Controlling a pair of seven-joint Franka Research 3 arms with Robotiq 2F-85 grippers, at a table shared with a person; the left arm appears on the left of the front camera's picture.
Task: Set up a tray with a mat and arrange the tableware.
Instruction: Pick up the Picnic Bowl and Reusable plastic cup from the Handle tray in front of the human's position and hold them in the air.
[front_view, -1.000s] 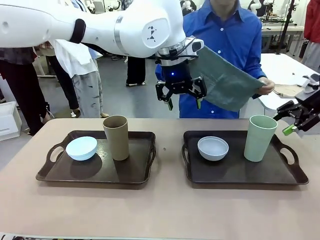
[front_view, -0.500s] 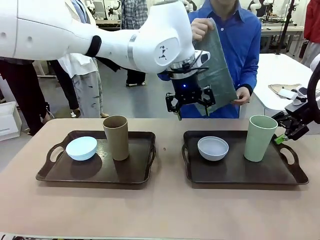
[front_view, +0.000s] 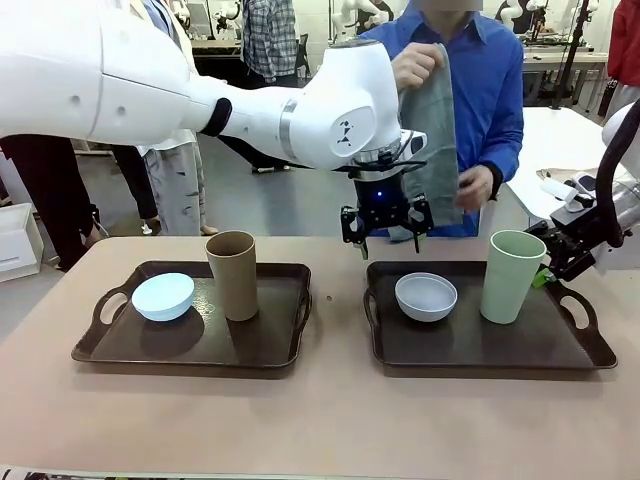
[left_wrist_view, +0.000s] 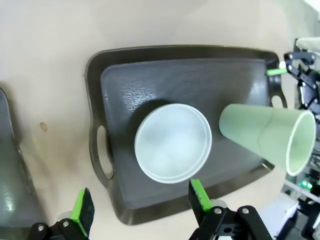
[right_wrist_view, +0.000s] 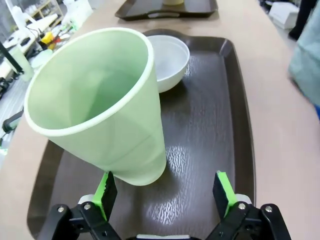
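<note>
Centre frame: the left gripper (front_view: 385, 222), jaws spread, is dropping lower over the right tray's (front_view: 480, 365) far edge, and the person's grey mat (front_view: 437, 130) is now hanging vertically behind it. At right, the right gripper (front_view: 548, 272), spread and empty, is closing in beside the pale green tumbler (front_view: 510, 277), which is now sitting slightly further left, near the white bowl (front_view: 426, 296).

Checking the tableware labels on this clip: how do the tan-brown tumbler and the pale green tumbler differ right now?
Colour: the tan-brown tumbler is brown, the pale green tumbler green.
Place: the tan-brown tumbler stands on the left tray, the pale green tumbler on the right tray.
Attention: the right gripper, open, sits close by the pale green tumbler's base; no gripper is beside the tan-brown tumbler.
Both are tall, handleless and upright.
</note>
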